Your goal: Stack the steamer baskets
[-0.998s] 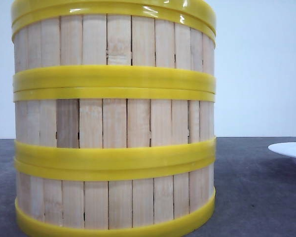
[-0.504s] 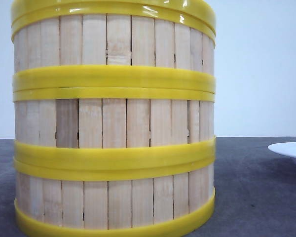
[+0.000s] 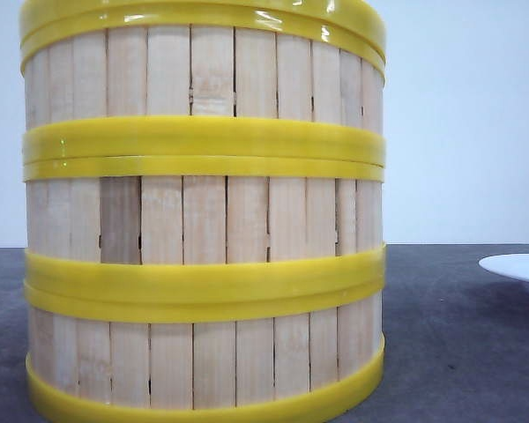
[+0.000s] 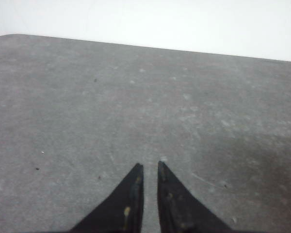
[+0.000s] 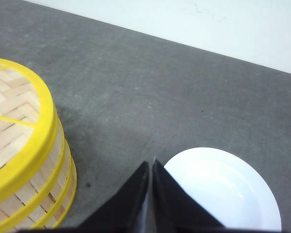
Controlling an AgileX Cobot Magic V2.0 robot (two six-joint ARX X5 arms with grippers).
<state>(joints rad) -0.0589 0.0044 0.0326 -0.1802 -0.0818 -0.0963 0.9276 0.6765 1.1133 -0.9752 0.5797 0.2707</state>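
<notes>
**Three steamer baskets in one stack, both grippers clear**

The steamer baskets [image 3: 203, 220] stand stacked in a single column on the grey table [image 3: 458, 335], filling the left and centre of the front view; yellow rims mark each joint. A woven top with yellow ribs shows at the left edge of the right wrist view. A white plate [image 5: 223, 189] lies at lower right of that view, apart from the stack. The right gripper [image 5: 151, 167] is closed and empty above the table. The left gripper [image 4: 150, 168], fingertips nearly together, holds nothing over bare table.
</notes>
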